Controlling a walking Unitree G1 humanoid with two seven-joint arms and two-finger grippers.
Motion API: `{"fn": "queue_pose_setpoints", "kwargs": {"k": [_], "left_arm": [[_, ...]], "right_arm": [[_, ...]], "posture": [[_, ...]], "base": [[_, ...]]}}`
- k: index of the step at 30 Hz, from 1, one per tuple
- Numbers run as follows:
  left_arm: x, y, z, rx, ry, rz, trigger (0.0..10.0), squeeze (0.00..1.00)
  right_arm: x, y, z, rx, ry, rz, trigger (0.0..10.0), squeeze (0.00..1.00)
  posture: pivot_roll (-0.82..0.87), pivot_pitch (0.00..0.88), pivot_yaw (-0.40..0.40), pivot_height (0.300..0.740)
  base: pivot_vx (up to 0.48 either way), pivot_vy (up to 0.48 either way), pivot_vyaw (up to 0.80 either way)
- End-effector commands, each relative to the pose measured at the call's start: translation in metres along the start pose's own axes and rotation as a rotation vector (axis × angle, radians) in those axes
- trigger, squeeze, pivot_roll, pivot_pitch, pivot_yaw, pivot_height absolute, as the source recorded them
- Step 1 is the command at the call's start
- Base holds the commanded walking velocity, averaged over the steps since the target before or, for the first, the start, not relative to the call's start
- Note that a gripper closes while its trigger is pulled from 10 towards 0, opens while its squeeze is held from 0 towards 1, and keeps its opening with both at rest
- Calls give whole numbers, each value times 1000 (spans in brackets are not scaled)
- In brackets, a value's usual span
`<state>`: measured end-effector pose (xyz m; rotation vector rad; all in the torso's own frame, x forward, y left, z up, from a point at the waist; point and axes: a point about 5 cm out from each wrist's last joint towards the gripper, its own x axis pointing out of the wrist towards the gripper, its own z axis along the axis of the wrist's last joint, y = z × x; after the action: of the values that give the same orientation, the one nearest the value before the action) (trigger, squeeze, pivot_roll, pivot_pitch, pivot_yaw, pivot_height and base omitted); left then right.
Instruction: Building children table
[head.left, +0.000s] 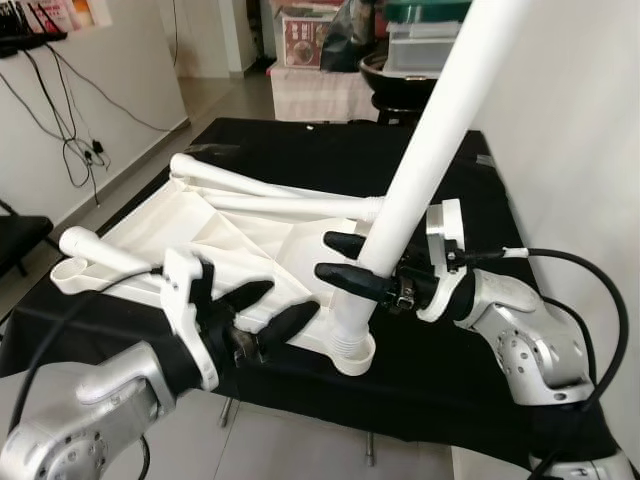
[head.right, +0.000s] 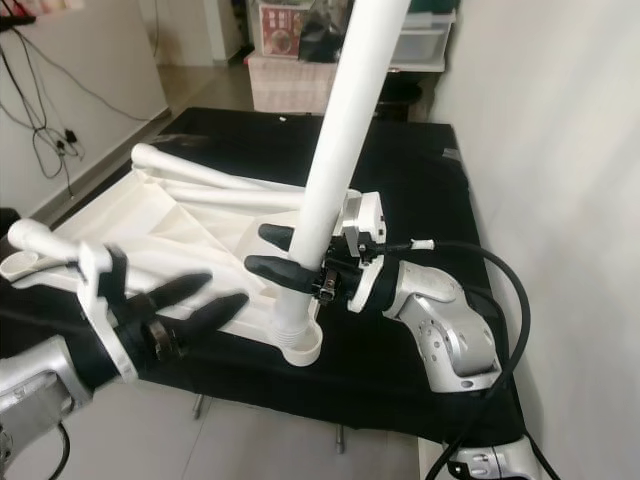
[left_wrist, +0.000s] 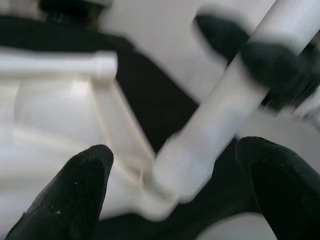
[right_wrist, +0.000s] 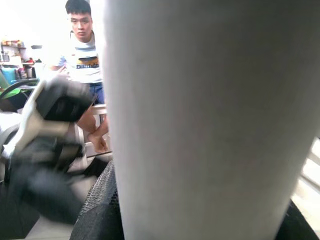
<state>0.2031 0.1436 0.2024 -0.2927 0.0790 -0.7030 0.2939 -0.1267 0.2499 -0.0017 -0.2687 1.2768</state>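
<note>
A white children's tabletop lies upside down on a black table. A white table leg stands tilted in the corner socket at the near edge, and my right gripper is shut around its lower part. In the right wrist view the leg is pressed close to the camera. My left gripper is open just left of the socket, over the tabletop's near edge, holding nothing. Its fingers point toward the leg's base. Two more legs lie across the tabletop, and another is at its left corner.
A white wall runs close along the table's right side. Boxes and bins stand beyond the far end. Cables hang on the left wall, with a black chair below them. A person sits in the background of the right wrist view.
</note>
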Motion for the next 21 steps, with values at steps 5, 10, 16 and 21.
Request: {"fn": "queue_pose_setpoints", "kwargs": {"k": [5,10,16,21], "left_arm": [[-18,-20,-25,25,160,1,10000,0],[-37,-37,-45,77,274,-33,10000,0],[-41,-44,-47,57,228,-28,10000,0],[-42,-50,-45,40,202,-39,10000,0]], "right_arm": [[-7,4,-1,8,8,19,10000,0],[-14,4,6,30,-15,32,10000,0],[-10,7,12,10,-9,102,10000,0],[1,15,20,-22,-7,194,10000,0]], "posture": [[41,280,53,740],[63,321,60,740],[67,354,66,740],[73,375,58,740]], "base": [[0,0,0],[0,0,0],[0,0,0],[0,0,0]]}}
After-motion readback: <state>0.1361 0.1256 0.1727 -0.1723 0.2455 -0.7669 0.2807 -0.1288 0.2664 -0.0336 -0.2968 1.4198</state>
